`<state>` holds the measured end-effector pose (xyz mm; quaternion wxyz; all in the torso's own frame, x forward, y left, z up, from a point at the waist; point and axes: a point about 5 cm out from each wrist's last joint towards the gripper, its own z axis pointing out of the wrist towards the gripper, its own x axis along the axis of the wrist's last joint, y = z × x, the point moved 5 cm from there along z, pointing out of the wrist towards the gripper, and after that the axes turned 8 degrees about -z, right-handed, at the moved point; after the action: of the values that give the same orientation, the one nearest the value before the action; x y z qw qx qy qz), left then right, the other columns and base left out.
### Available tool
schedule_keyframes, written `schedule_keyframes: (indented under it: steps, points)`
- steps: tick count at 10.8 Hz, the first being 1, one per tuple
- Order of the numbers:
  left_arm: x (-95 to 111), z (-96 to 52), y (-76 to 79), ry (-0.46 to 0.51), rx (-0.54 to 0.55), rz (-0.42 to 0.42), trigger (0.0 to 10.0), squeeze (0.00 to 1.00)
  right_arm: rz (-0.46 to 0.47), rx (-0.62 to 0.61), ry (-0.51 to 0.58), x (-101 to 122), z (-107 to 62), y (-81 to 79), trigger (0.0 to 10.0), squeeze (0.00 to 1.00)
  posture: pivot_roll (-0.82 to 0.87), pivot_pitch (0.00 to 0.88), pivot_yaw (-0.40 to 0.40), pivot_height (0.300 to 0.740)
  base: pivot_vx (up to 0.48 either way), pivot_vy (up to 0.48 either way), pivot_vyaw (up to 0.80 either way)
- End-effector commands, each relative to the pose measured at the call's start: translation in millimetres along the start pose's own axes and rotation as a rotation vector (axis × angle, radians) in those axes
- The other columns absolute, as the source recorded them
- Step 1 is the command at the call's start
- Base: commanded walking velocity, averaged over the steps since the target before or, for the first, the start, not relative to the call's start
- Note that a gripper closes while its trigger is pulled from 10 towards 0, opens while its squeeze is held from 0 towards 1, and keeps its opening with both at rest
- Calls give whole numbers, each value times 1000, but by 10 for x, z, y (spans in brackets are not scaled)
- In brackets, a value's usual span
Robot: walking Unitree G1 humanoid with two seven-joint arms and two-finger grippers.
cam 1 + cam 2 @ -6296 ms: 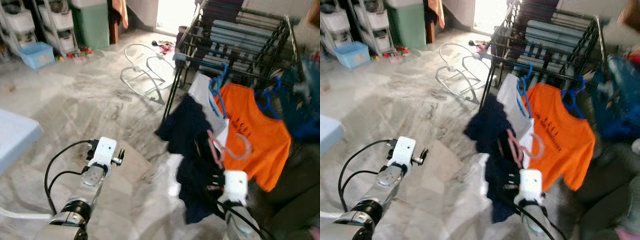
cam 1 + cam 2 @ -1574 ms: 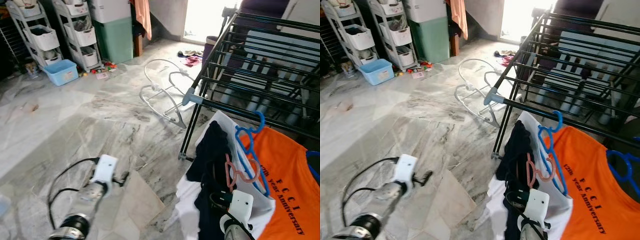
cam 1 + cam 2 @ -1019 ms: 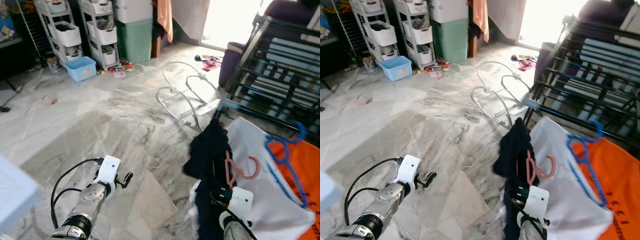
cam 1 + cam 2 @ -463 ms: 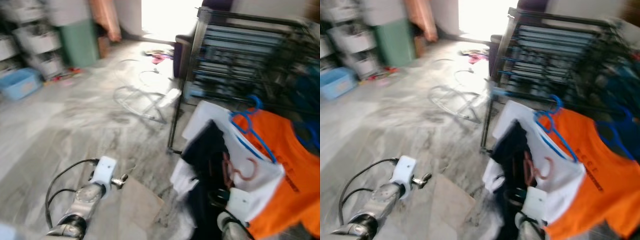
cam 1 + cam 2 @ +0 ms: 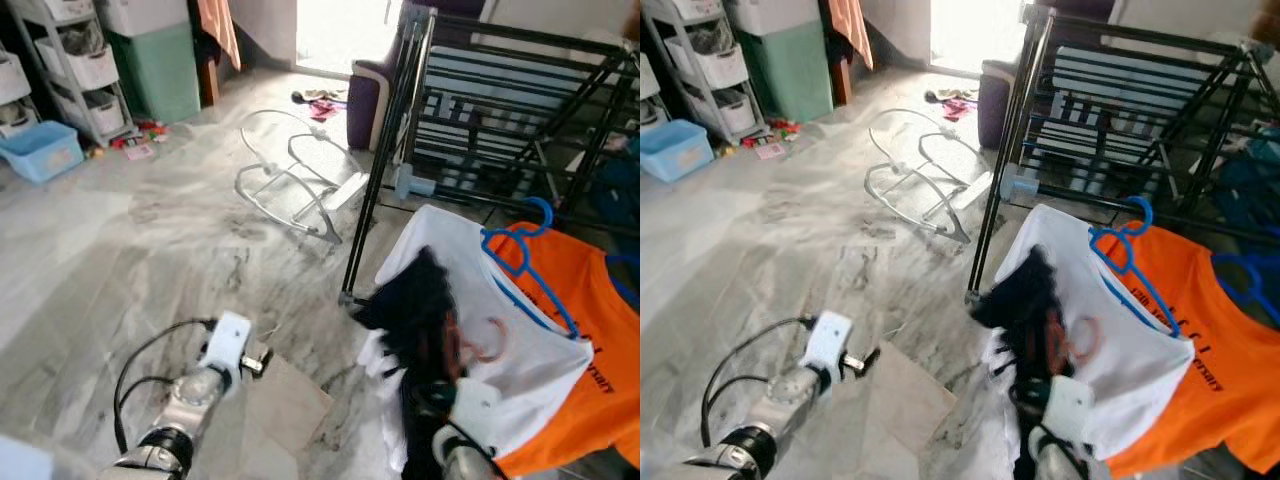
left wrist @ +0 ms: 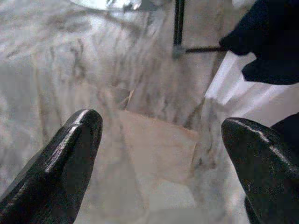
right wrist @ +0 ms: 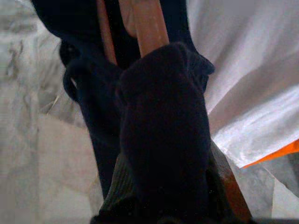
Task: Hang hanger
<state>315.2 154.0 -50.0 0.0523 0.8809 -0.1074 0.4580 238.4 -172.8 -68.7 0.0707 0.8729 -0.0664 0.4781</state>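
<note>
Drying rack [image 5: 500,110]: a black metal frame ahead and to my right; its near rail already carries a blue hanger [image 5: 528,262] with a white shirt [image 5: 520,370] and an orange shirt [image 5: 590,400] beside it.

Dark garment [image 5: 415,320]: draped on my hanger, dangling in front of the white shirt and below the near rail.

Pink hanger [image 5: 475,342]: this is what I must hang. Its hook end points to the right, across the front of the white shirt, its long axis running roughly up from my right jaws. It is near the rail but, as far as I can judge, not yet hooked over it.

Right jaws [image 7: 161,140]: pressed together on the pink hanger's lower part through the dark cloth, low at the rack's near edge. This arm is clearly the nearer one to the rail, so I judge the coming lift belongs to it, up and forward.

Left jaws [image 6: 163,154]: spread, holding nothing, over the marble floor [image 5: 150,250], well apart from the rack.
</note>
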Motion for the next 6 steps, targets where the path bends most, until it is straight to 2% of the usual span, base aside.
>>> schedule_keyframes:
  steps: [1,2,4,5,6]
  points:
    - [-130,-7,16,-62,18,25,10000,0,-1,8,-5,-25,34,57,10000,0,11,0,-69,740,0,0,0]
    - [-217,-25,-27,-101,55,35,10000,0,-27,22,-20,-65,55,57,10000,0,16,0,-77,740,0,0,0]
    - [-484,-96,-93,-220,116,37,10000,0,-14,48,-64,-167,96,47,10000,0,12,0,-86,740,0,0,0]
    - [-641,-157,-165,-283,198,-98,10000,0,-27,61,-93,-218,121,49,10000,0,-1,0,-94,740,0,0,0]
    - [-694,-176,-172,-307,219,-188,10000,0,-41,58,-119,-258,139,73,10000,0,-6,0,-110,740,0,0,0]
